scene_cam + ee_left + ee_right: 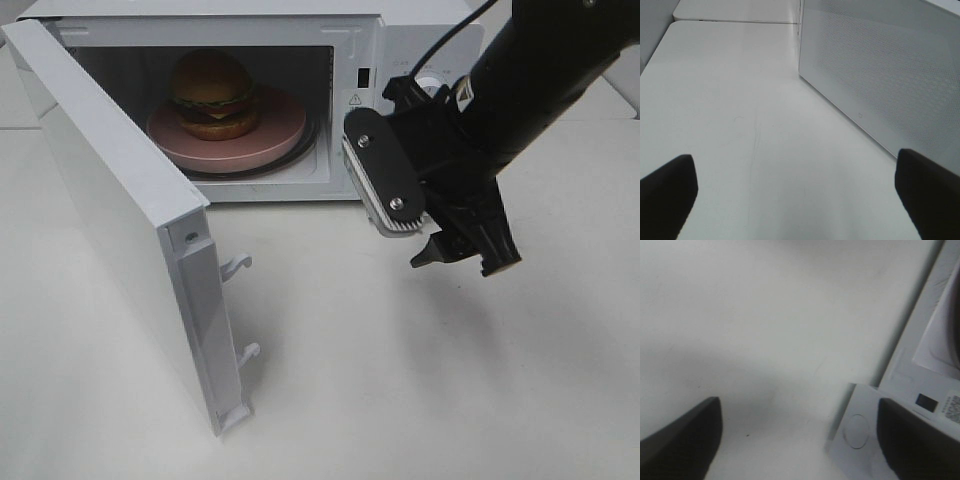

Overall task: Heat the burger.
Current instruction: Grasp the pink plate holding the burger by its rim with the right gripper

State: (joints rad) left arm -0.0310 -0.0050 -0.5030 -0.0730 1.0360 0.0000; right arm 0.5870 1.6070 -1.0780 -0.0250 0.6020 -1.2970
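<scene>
The burger (213, 93), with a golden-brown bun and green lettuce, sits on a round pink plate (275, 140) inside the white microwave (400, 40). The microwave's door (110, 200) is swung wide open to the left. My right gripper (465, 258) hangs over the table in front of the microwave's control panel, to the right of the opening. In the right wrist view its fingers (685, 445) stand wide apart, so the right gripper (800, 445) is open and holds nothing. My left gripper (800, 200) is open and empty above bare table, beside the door's outer face (880, 75).
The open door reaches far out over the left of the white table (400, 380), with two latch hooks (238, 266) on its free edge. The control dial (432, 82) is partly hidden behind the right arm. A second table (735, 10) adjoins at the back.
</scene>
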